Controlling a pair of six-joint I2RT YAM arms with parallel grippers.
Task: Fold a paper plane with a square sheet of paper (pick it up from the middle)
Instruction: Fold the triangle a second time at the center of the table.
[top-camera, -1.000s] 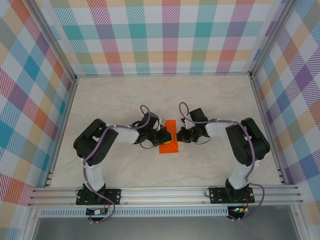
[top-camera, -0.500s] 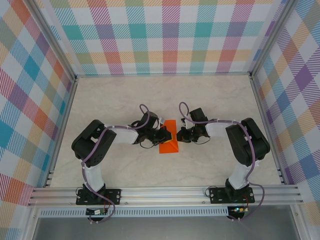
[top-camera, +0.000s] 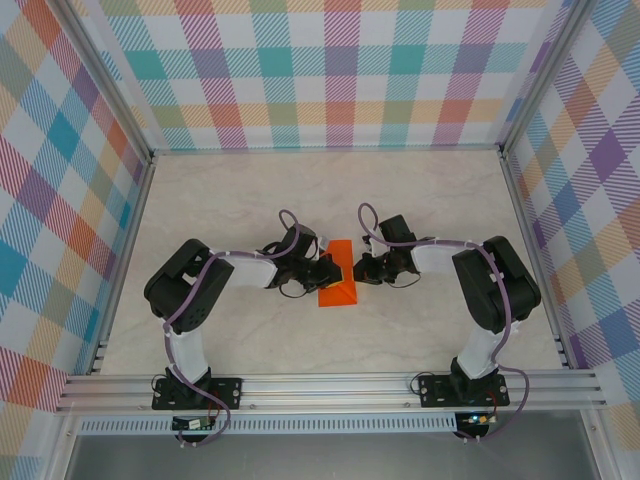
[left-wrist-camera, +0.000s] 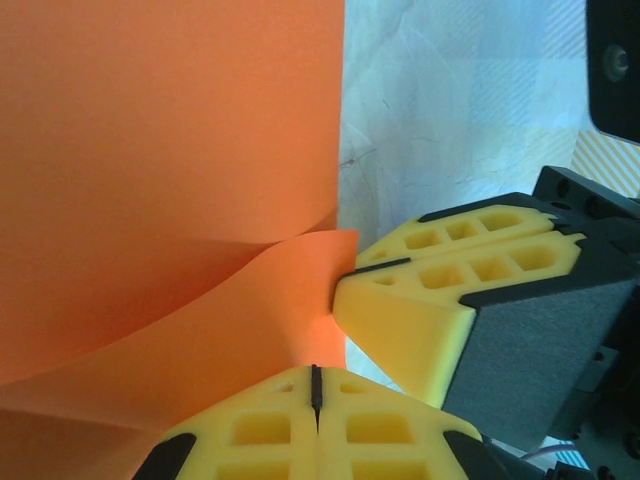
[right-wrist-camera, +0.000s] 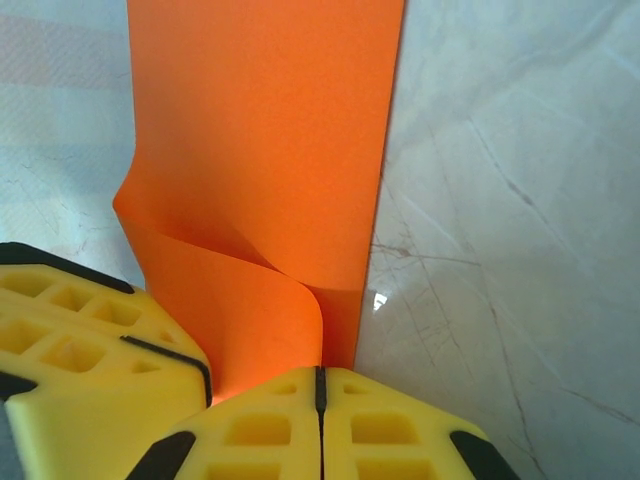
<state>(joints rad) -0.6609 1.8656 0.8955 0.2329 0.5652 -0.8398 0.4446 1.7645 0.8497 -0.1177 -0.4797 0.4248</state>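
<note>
Well, walls (top-camera: 340, 70): plaid panels in many colours stand along the far edge and both side edges of the tabletop.
tabletop (top-camera: 220, 200): pale and marbled, with my two bases bolted to the rail at its near edge.
left arm (top-camera: 195, 290): black, with the elbow out toward the left edge and the forearm reaching in to the middle.
right arm (top-camera: 495, 285): black, with the elbow out toward the right edge and the forearm reaching in to meet the other.
square sheet of paper (top-camera: 340, 290): bright orange, near the middle of the tabletop, a little toward the near edge. Most of it lies flat. One edge is lifted in a curled fold between my claws.
left claw (top-camera: 322, 272): closed at the sheet's left side, pinching the lifted fold, tip to tip with the other claw.
right claw (top-camera: 357, 270): closed too, gripping the same fold from the right side.
left pads (left-wrist-camera: 260, 430): yellow, pressed together, with the orange curl running down to their seam.
right pads (right-wrist-camera: 260, 430): yellow, pressed together, and the curl ends at their seam.
</note>
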